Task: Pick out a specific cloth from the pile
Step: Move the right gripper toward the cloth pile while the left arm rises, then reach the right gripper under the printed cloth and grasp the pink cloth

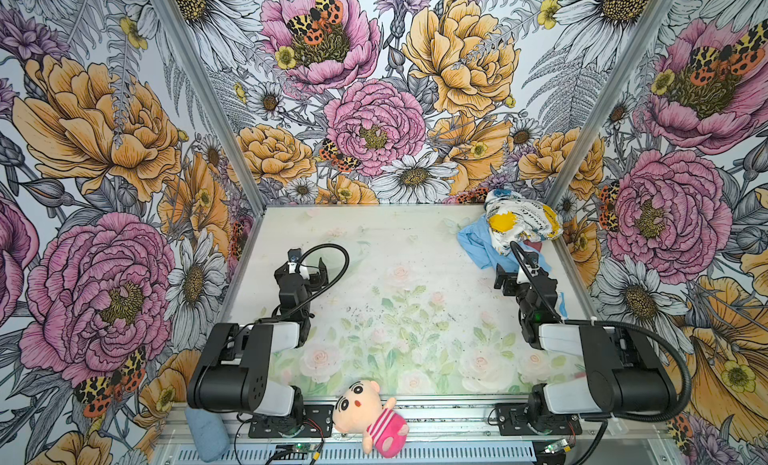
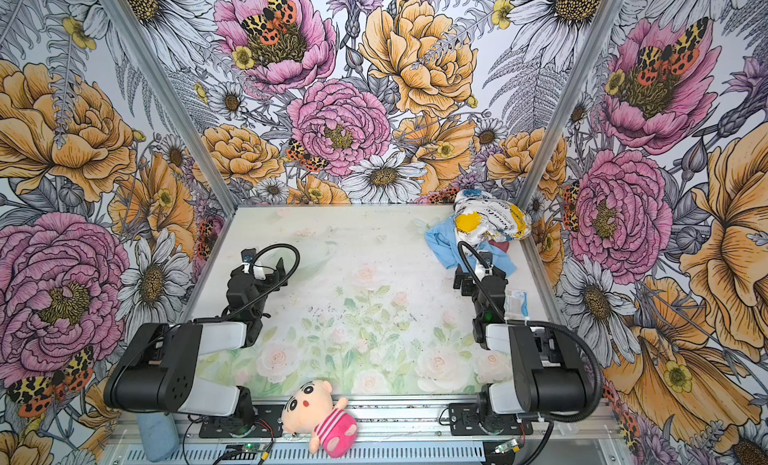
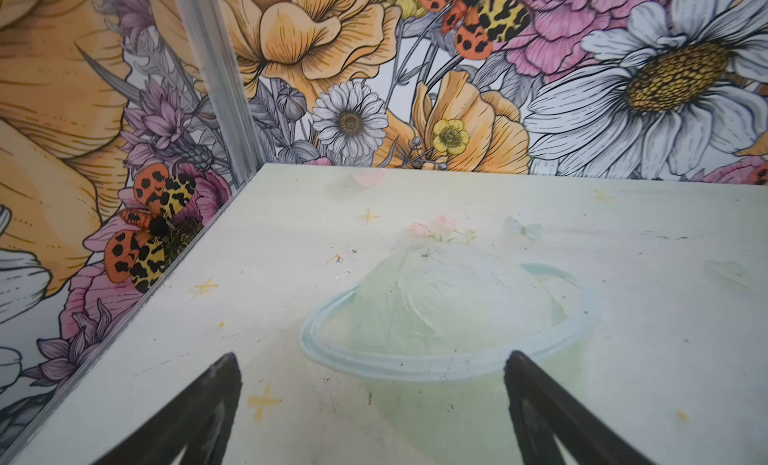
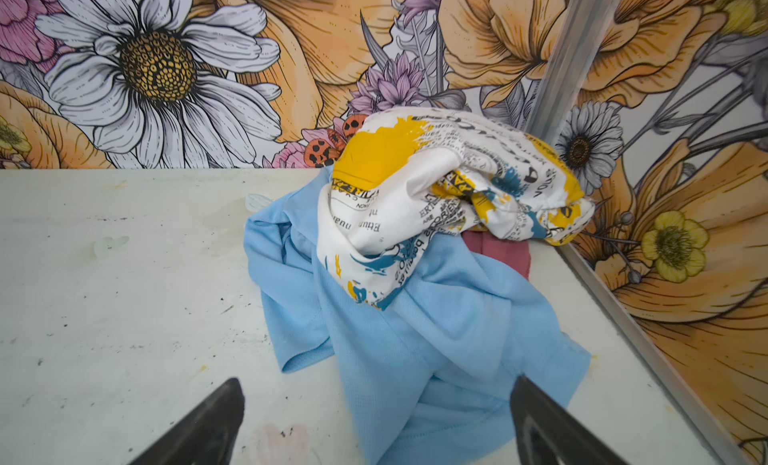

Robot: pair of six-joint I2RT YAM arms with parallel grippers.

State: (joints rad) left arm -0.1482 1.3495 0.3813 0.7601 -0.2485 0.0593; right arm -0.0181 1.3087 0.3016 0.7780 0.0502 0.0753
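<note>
The cloth [image 4: 505,253], a dusty-red scrap, lies buried at the far side of the pile [image 4: 415,251], beyond the right gripper [image 4: 376,425].

The right gripper hangs with its jaws spread wide and holds nothing; one fingertip [image 4: 536,404] sits over the near edge of the blue cloth [image 4: 440,338], whether touching it I cannot tell. Past that, the white printed cloth [image 4: 436,193] is heaped on top, and the red cloth peeks out beneath it, next to the corner post [image 4: 557,80]. In both top views the pile fills the table's [image 1: 395,242] far right corner. The left gripper [image 3: 372,413] is also wide open and empty, above the bare table, well apart from the pile.
</note>
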